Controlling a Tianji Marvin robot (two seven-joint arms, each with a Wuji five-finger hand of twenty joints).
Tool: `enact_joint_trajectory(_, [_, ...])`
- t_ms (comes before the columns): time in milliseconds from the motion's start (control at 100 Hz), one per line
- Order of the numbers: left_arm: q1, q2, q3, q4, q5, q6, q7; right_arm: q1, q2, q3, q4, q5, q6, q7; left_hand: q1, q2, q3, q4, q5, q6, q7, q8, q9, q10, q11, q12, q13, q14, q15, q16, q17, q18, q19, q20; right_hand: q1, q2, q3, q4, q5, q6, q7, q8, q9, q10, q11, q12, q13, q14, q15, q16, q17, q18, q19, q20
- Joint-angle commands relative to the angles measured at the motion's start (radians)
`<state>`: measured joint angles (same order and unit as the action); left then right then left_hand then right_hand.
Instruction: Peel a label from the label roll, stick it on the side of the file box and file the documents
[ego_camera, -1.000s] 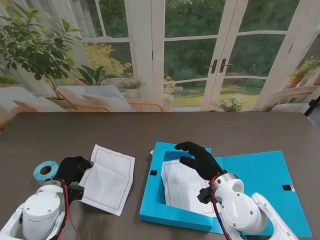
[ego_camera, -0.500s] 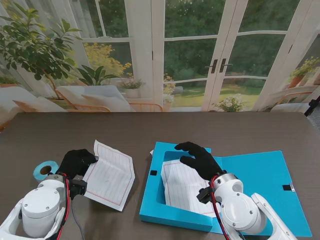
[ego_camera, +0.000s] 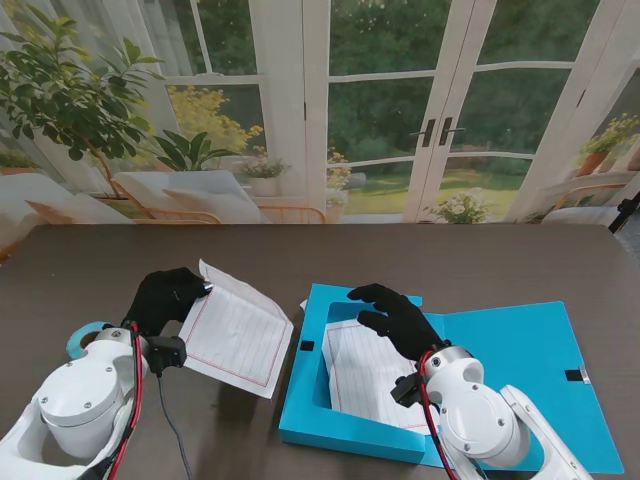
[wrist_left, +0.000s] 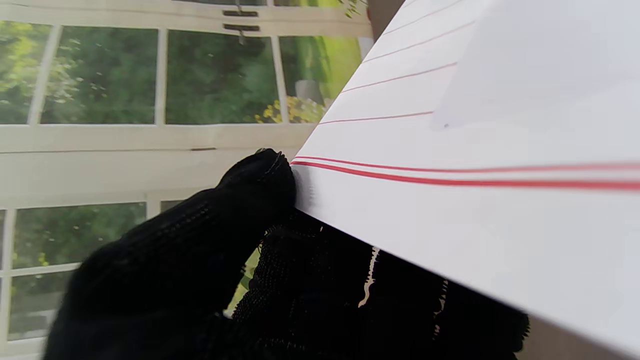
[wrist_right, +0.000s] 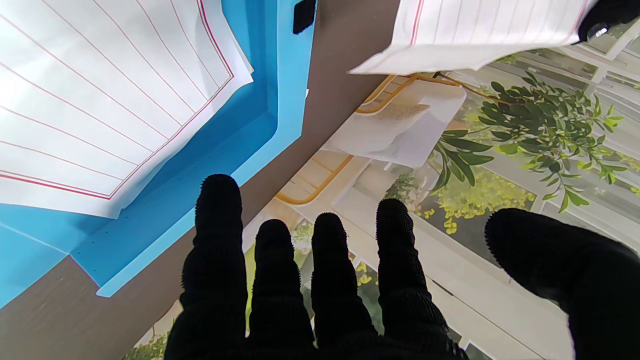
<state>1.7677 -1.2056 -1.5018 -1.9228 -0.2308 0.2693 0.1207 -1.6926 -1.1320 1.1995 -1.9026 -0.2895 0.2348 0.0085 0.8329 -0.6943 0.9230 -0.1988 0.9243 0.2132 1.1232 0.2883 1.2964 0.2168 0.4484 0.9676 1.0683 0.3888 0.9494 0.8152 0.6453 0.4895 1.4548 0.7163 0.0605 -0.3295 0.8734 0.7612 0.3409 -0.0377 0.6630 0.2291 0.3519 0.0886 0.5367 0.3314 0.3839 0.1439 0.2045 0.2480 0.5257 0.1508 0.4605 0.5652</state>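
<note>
Between the left hand's (ego_camera: 165, 298) fingers (wrist_left: 260, 180) a ruled sheet (ego_camera: 238, 330) is being pinched off the desk (ego_camera: 120, 260), filing half done, right hand (ego_camera: 398, 318) fingers apart hovering over file box (ego_camera: 350, 425) already holding one sheet (ego_camera: 365, 375).

Right hand (wrist_right: 320, 280) black-gloved, fingers spread, holding nothing. Red-ruled white sheet (wrist_right: 100, 95) lies inside bright blue plastic file box (wrist_right: 260, 100). Second ruled sheet (wrist_right: 480, 30) raised off dark brown table (wrist_right: 330, 85).
</note>
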Motion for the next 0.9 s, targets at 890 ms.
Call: enact_joint_trajectory(890, [-0.128, -0.006, 0.131, -0.043, -0.188, -0.077, -0.066, 0.031, -0.025, -0.012, -0.010, 0.324, 0.136, 0.075, 0.051, -0.065, 0.052, 0.064, -0.031, -0.010, 0.073, 0.037, 0.033, -0.007, 0.015, 0.044, -0.012, 0.048, 0.045, 0.043, -0.048, 0.024, 0.055, 0.010, -0.297, 0.287, -0.154, -0.436, 0.061, 0.148, 0.057, 0.014, 0.030, 0.065, -0.004, -0.001, 0.031, 0.038, -0.052, 0.011, -0.526, -0.002, -0.032, 0.061])
